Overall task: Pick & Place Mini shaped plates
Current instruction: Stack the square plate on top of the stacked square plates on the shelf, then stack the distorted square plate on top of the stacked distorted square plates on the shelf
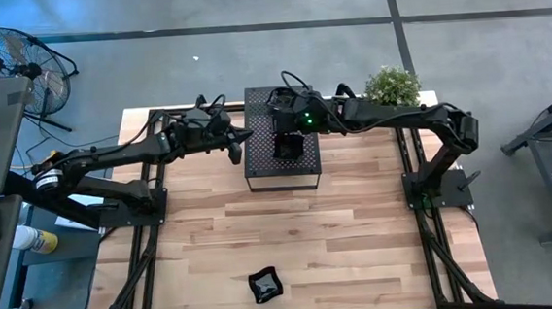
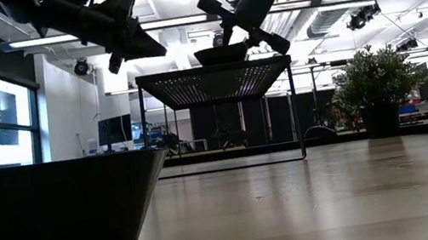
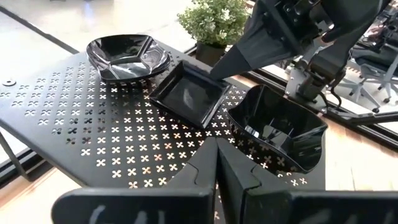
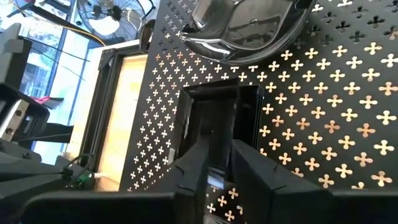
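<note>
Three glossy black mini plates are at the perforated box's top (image 3: 81,118): a wavy-rimmed round one (image 3: 127,56), a flat square one (image 3: 186,96) and a deep square one (image 3: 280,127). Another plate (image 1: 265,285) rests on the wooden table near its near edge and looms in the low view (image 2: 49,223). My right gripper (image 4: 219,163) is over the box, slightly open at the flat square plate (image 4: 217,118). My left gripper (image 3: 217,171) is shut and hovers empty at the box's left edge (image 1: 235,150). My right gripper has its fingers slightly apart at one side rim of the flat square plate, one finger inside the dish and one outside. The fingers (image 3: 249,46) slant down onto it from the table's right. The plate (image 2: 225,52) stays level at the box top; whether it rests on it or hangs just above, I cannot tell.
The perforated box (image 1: 280,140) stands at the table's far middle, and a potted plant (image 1: 391,86) stands at the far right corner. Apart from one plate, bare wood (image 1: 359,227) spreads between the box and the near edge. A fan (image 1: 16,61) and desks stand off the table's left.
</note>
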Action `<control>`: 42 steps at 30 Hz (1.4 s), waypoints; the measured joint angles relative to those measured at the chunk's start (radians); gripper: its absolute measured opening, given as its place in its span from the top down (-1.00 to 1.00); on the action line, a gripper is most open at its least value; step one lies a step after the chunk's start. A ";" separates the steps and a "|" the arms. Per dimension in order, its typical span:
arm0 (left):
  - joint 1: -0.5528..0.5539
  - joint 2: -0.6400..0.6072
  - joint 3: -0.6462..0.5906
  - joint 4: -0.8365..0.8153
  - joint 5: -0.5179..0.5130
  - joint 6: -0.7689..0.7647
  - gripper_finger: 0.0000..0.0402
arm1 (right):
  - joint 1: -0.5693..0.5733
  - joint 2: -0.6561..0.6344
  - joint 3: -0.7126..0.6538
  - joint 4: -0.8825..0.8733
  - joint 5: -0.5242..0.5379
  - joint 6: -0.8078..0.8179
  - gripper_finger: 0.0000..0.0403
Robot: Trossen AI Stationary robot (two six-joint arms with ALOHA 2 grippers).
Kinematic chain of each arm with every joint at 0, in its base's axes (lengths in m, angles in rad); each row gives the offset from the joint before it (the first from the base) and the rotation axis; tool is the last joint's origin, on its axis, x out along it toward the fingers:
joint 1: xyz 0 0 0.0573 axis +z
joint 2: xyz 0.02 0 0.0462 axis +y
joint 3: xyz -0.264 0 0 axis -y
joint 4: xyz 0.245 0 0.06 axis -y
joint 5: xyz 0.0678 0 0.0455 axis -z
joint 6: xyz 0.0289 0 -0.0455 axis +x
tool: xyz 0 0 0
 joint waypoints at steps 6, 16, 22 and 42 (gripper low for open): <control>0.000 0.000 0.000 -0.017 0.000 0.000 1.00 | -0.007 -0.009 0.000 0.017 -0.053 -0.087 0.47; 0.000 0.000 0.000 -0.064 0.069 -0.003 1.00 | -0.021 -0.186 -0.011 -0.087 -0.108 -0.506 0.85; -0.039 0.000 0.000 -0.094 0.155 -0.003 1.00 | -0.007 -0.364 -0.238 0.082 -0.220 -0.687 0.93; -0.612 0.182 0.266 -0.621 -0.198 -0.360 1.00 | 0.003 -0.926 -0.772 0.349 -0.298 -0.716 0.97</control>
